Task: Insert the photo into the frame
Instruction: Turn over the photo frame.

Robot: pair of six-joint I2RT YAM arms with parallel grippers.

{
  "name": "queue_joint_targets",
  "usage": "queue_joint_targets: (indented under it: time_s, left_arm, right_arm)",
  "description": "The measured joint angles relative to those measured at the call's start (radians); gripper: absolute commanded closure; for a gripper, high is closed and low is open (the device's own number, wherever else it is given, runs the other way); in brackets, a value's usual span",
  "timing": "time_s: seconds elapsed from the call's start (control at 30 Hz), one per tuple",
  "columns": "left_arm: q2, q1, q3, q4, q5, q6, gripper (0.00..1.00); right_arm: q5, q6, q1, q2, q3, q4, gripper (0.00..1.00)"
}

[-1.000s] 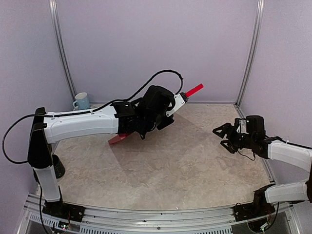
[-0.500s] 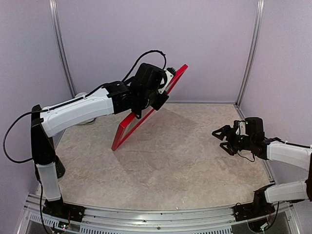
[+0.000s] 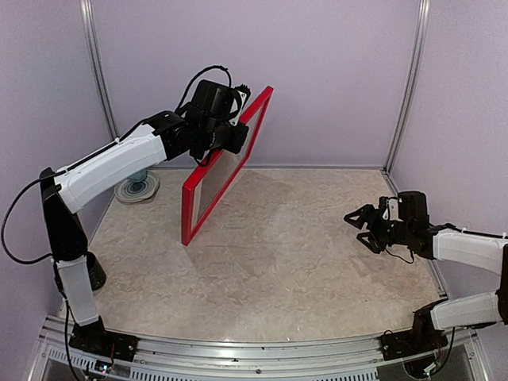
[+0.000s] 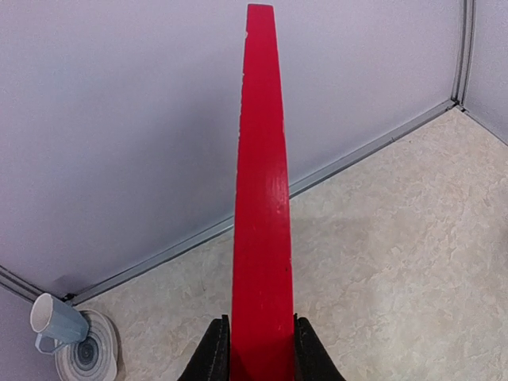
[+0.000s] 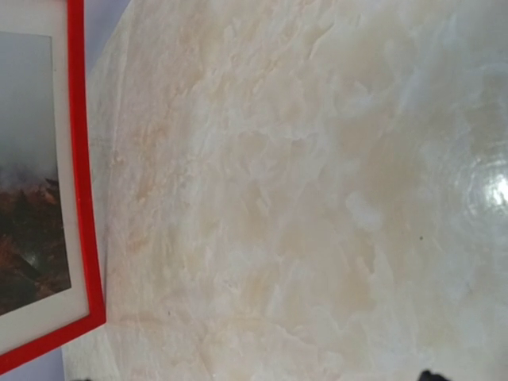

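Though glossy, beige table (image 3: 302,270); lilac walls (image 3: 333,79).

Marbled table (image 3: 317,262) with swirled plate (image 3: 136,189), perhaps frame (image 4: 262,238) corner.

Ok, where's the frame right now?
In the top view the frame is over the left rear of the table, held up on edge and tilted by the left claw gripping its upper bar, with the swirl-patterned plate to its left.
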Motion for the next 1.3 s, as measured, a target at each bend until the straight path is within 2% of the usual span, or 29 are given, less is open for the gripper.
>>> queue_joint_targets:
  time_s: [0.87, 1.3]
  left_arm:
    - [-0.006, 0.187, 0.066, -0.048, 0.077, -0.116, 0.99]
    - [-0.026, 0.275, 0.061, -0.046, 0.181, -0.261, 1.0]
  right_arm:
    - [-0.015, 0.006, 0.0, 0.048, 0.0, 0.031, 0.12]
    - [-0.022, 0.019, 0.0, 0.085, -0.003, 0.067, 0.12]
